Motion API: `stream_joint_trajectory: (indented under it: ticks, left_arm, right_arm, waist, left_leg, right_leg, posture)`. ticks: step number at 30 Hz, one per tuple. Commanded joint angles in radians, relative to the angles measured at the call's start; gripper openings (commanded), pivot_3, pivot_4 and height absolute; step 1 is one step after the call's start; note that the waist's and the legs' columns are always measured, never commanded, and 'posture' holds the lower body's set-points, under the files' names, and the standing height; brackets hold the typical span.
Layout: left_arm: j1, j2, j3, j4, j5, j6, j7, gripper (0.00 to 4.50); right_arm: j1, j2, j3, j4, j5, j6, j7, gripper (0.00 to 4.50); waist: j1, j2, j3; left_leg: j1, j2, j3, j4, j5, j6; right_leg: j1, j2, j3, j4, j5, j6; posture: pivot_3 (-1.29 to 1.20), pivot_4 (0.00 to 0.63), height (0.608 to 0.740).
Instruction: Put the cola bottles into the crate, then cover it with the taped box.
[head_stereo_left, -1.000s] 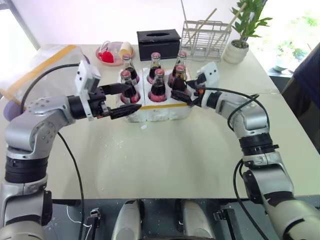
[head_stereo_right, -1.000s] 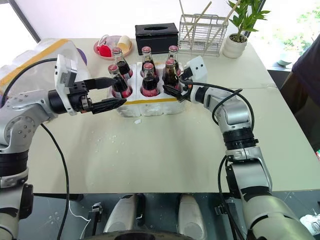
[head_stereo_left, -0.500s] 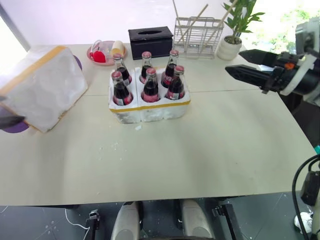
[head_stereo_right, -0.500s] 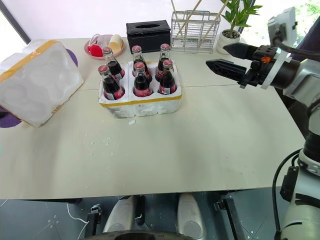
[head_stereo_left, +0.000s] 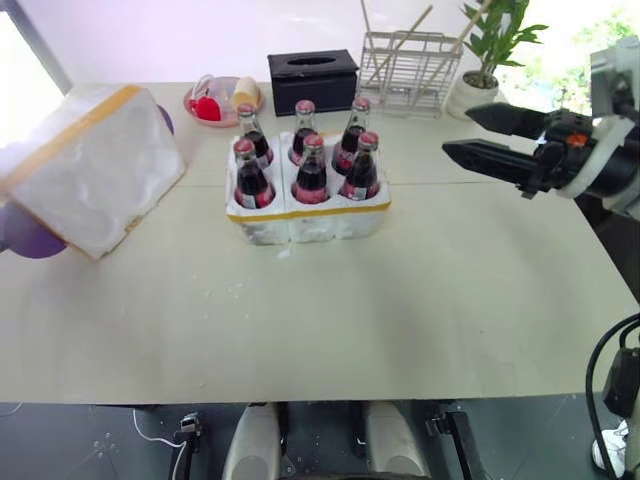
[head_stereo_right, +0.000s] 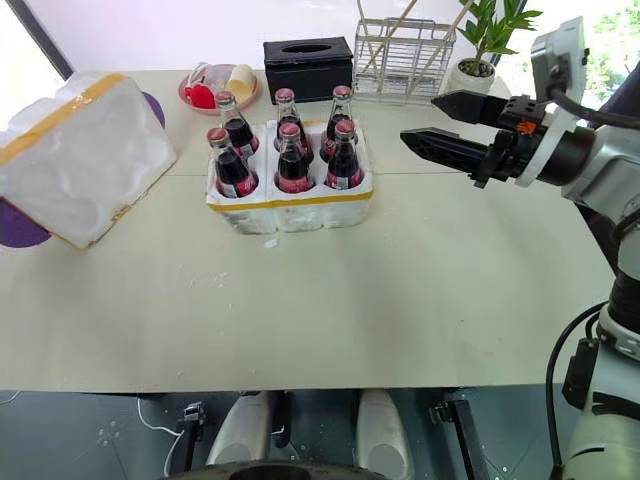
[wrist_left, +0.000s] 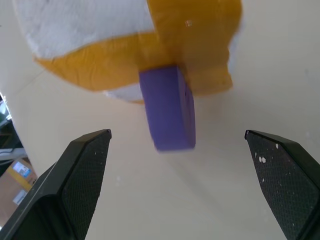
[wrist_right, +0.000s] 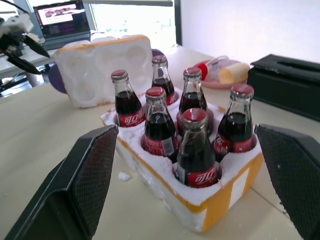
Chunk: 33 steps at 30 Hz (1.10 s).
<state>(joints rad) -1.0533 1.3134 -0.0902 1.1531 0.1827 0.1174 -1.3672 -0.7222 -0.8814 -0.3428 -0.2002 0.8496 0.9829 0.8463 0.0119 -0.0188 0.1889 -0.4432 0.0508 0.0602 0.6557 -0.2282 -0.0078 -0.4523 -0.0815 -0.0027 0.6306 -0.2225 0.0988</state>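
I see the low white styrofoam crate with the yellow tape band (head_stereo_left: 308, 210) in the upper middle of the left eye view, all six small glass cola bottles with red caps and labels (head_stereo_left: 311, 172) standing in its holes. The large white styrofoam taped box (head_stereo_left: 92, 168) lies tilted at the left edge of the frame, well apart from the crate, with a purple piece sticking out at each end.

Behind the crate, along the top of the frame, stand a black tissue box (head_stereo_left: 314, 79), a pink plate with red and yellow items (head_stereo_left: 218, 101), a wire rack holding thin sticks (head_stereo_left: 410, 71) and a potted green plant in a white pot (head_stereo_left: 480, 92). White crumbs (head_stereo_left: 284, 254) lie on the beige table (head_stereo_left: 330, 310) just in front of the crate.

My right gripper (head_stereo_left: 470, 133) hovers at the upper right, its black fingers spread wide and holding nothing, nothing between it and the bottles.

My left gripper (wrist_left: 177, 150) appears in the left wrist view, fingers wide apart and empty, facing one of the purple pieces under the box's yellow tape. The right wrist view shows rounded hollows in the box's open face and a laptop (wrist_right: 60, 17) beyond.
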Motion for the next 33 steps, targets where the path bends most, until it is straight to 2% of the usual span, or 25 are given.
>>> stream_joint_trajectory:
  ticks: [1,8,9,10,15,17,20,24,27,30,33]
  left_arm:
    - [-0.113,-0.027,-0.06,0.098,0.096,-0.015,0.05,4.5]
    - [-0.185,-0.116,-0.093,0.177,0.152,0.016,0.104,4.5]
    - [-0.191,-0.123,-0.089,0.182,0.152,0.032,0.094,3.96]
    - [-0.195,-0.127,-0.086,0.185,0.152,0.043,0.079,3.64]
    - [-0.198,-0.131,-0.086,0.186,0.16,0.05,0.046,1.01]
    - [-0.198,-0.132,-0.083,0.183,0.16,0.049,0.039,0.31]
    - [-0.197,-0.131,-0.074,0.173,0.155,0.013,0.076,0.29]
    - [-0.189,-0.145,-0.023,0.139,0.115,-0.152,0.239,0.29]
    - [-0.198,-0.197,0.054,0.028,0.041,-0.308,0.368,0.29]
    - [-0.152,-0.253,0.11,-0.161,-0.021,-0.328,0.431,0.29]
    - [-0.02,-0.312,0.134,-0.534,-0.05,-0.243,0.483,0.29]
  right_arm:
    - [0.009,-0.01,-0.052,-0.046,0.03,-0.008,-0.031,4.48]
    - [0.08,-0.029,-0.112,-0.121,0.082,0.017,-0.09,4.48]
    - [0.089,-0.035,-0.123,-0.13,0.089,0.022,-0.099,4.5]
    - [0.097,-0.04,-0.131,-0.136,0.096,0.025,-0.106,4.5]
    - [0.132,-0.051,-0.149,-0.159,0.117,0.027,-0.131,4.5]
    - [0.147,-0.054,-0.149,-0.163,0.117,0.021,-0.137,4.5]
    - [0.179,-0.067,-0.144,-0.166,0.101,0.007,-0.133,4.5]
    - [0.275,-0.103,-0.17,-0.175,0.112,0.004,-0.071,4.5]
    - [0.333,-0.102,-0.188,-0.188,0.077,-0.026,-0.094,4.5]
    - [0.337,-0.084,-0.2,-0.176,0.091,-0.012,-0.141,4.5]
    - [0.355,-0.078,-0.211,-0.189,0.113,-0.005,-0.152,4.5]
  waist:
    - [-0.002,0.0,0.0]
    - [-0.006,-0.001,0.001]
    - [-0.005,-0.001,0.001]
    - [-0.005,-0.001,0.001]
    - [-0.004,-0.002,0.001]
    - [-0.004,-0.002,0.001]
    - [-0.004,-0.002,0.001]
    - [0.001,-0.003,0.0]
    - [0.007,-0.004,0.001]
    - [0.006,-0.005,0.001]
    - [-0.002,-0.005,0.0]
  left_leg:
    - [0.0,0.0,0.0,0.001,0.0,0.0]
    - [-0.001,0.001,-0.001,0.002,0.0,0.0]
    - [-0.001,0.001,-0.001,0.002,0.0,0.0]
    - [-0.001,0.001,-0.001,0.002,0.0,0.0]
    - [-0.001,0.001,-0.001,0.003,0.0,0.0]
    - [-0.001,0.001,-0.001,0.004,0.0,0.0]
    - [-0.001,0.001,-0.002,0.006,0.0,0.0]
    - [-0.002,0.001,-0.002,0.006,0.0,0.0]
    - [-0.002,0.0,-0.004,0.008,0.0,0.0]
    - [-0.001,0.0,-0.006,0.011,0.0,0.0]
    - [0.0,-0.001,-0.005,0.011,0.0,0.0]
  right_leg:
    - [0.0,0.0,0.0,0.0,0.0,0.0]
    - [0.0,0.0,0.001,0.0,0.0,0.0]
    - [0.0,0.0,0.001,0.0,0.0,0.0]
    - [0.0,0.0,0.001,0.0,0.0,0.0]
    - [0.0,0.0,0.001,0.0,0.0,0.0]
    - [0.0,0.0,0.001,0.001,-0.001,0.0]
    - [0.001,0.0,0.001,0.001,-0.001,-0.001]
    - [0.002,0.0,0.0,0.001,-0.001,-0.001]
    - [0.004,0.0,0.0,0.0,-0.001,-0.001]
    - [0.008,-0.001,-0.001,-0.001,0.0,0.0]
    - [0.009,-0.001,0.001,-0.001,0.0,0.0]
  posture:
    - [0.0,0.15,0.74]
    - [0.0,0.15,0.74]
    - [0.0,0.15,0.74]
    - [0.0,0.15,0.74]
    - [0.0,0.15,0.74]
    - [0.0,0.15,0.74]
    - [0.0,0.15,0.74]
    - [0.0,0.15,0.74]
    - [0.0,0.15,0.74]
    - [0.0,0.15,0.74]
    - [0.0,0.15,0.74]
